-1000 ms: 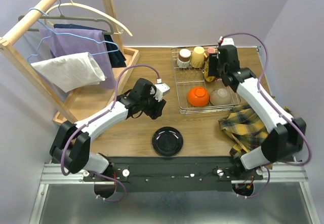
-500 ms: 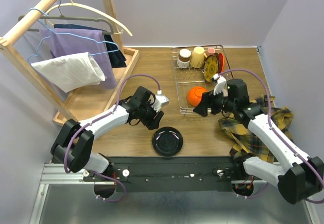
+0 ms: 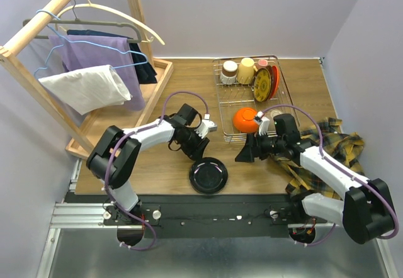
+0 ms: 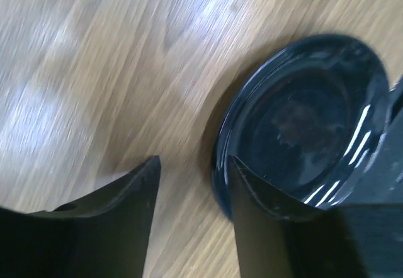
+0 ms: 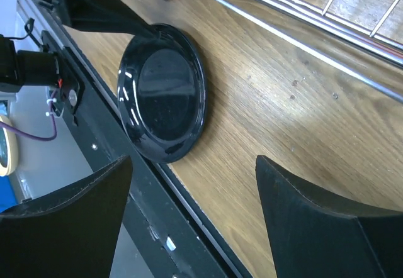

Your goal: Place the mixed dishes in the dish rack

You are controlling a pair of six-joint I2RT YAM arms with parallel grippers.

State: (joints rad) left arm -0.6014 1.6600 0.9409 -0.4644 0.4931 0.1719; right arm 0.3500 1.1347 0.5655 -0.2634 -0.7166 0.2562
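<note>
A black bowl (image 3: 208, 175) sits on the wooden table near its front edge. My left gripper (image 3: 198, 147) hovers just above and left of it, open. In the left wrist view the bowl (image 4: 302, 117) has its rim beside one of my fingers (image 4: 261, 221), and the rim lies between the jaws of the gripper (image 4: 192, 160). My right gripper (image 3: 244, 153) is open and empty to the bowl's right; its wrist view shows the bowl (image 5: 164, 92) ahead of the gripper (image 5: 194, 158). The dish rack (image 3: 221, 102) holds an orange bowl (image 3: 245, 119), two mugs (image 3: 247, 69) and a red flowered plate (image 3: 264, 83).
A plaid cloth (image 3: 321, 155) lies crumpled under my right arm at the right. A wooden clothes rack with hangers and garments (image 3: 88, 70) fills the left side over its tray (image 3: 116, 124). The black base rail (image 3: 208, 207) runs just in front of the bowl.
My right arm swung from the back of the dish rack down to the table beside the black bowl, its jaws widening. My left gripper came down and nearer to the bowl.
</note>
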